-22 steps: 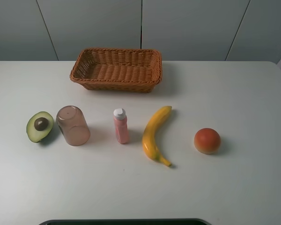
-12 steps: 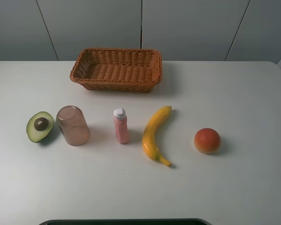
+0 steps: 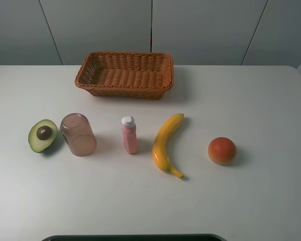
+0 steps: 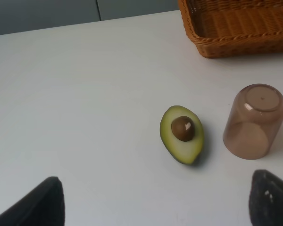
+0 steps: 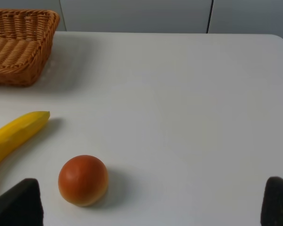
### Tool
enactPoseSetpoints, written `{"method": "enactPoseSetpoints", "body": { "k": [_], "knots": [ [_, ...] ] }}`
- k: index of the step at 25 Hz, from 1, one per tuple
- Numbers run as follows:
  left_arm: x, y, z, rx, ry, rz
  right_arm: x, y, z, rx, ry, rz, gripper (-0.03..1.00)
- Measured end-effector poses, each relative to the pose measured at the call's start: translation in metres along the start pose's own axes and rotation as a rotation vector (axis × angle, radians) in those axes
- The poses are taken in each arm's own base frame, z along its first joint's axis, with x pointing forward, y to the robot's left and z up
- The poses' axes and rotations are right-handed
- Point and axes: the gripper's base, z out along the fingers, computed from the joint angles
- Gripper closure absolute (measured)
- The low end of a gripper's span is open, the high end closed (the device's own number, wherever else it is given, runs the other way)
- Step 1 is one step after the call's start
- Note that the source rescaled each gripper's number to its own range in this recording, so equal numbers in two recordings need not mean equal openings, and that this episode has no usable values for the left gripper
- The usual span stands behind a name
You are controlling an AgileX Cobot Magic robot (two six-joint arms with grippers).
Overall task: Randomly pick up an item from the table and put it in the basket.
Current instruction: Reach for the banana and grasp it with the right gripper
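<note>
The yellow banana lies on the white table, curved, between a pink bottle and a round fruit; its tip end shows in the right wrist view. The wicker basket stands empty at the back; a corner shows in the left wrist view and in the right wrist view. My left gripper is open and empty, above the table on the near side of the avocado. My right gripper is open and empty, near the round fruit. Neither gripper shows in the exterior high view.
A halved avocado and an upturned brownish cup sit at the left. A pink bottle stands left of the banana. A round orange-red fruit sits at the right. A dark edge runs along the front.
</note>
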Motion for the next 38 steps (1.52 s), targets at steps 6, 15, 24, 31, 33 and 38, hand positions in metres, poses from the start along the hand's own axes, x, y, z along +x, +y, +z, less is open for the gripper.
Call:
{"method": "enactPoseSetpoints", "body": {
  "k": [6,15,24,31,33,38],
  "knots": [
    [0.0,0.0,0.0,0.0,0.0,0.0,0.0,0.0,0.0,0.0,0.0,0.0,-0.03],
    [0.0,0.0,0.0,0.0,0.0,0.0,0.0,0.0,0.0,0.0,0.0,0.0,-0.03],
    [0.0,0.0,0.0,0.0,0.0,0.0,-0.019,-0.001,0.0,-0.006,0.054,0.013,-0.03],
    [0.0,0.0,0.0,0.0,0.0,0.0,-0.08,-0.003,0.022,-0.025,0.198,-0.017,-0.03],
    [0.0,0.0,0.0,0.0,0.0,0.007,-0.098,-0.003,0.035,-0.057,0.244,-0.031,-0.03],
    [0.0,0.0,0.0,0.0,0.0,0.007,-0.127,0.0,0.074,-0.137,0.36,-0.038,-0.03]
  ]
}}
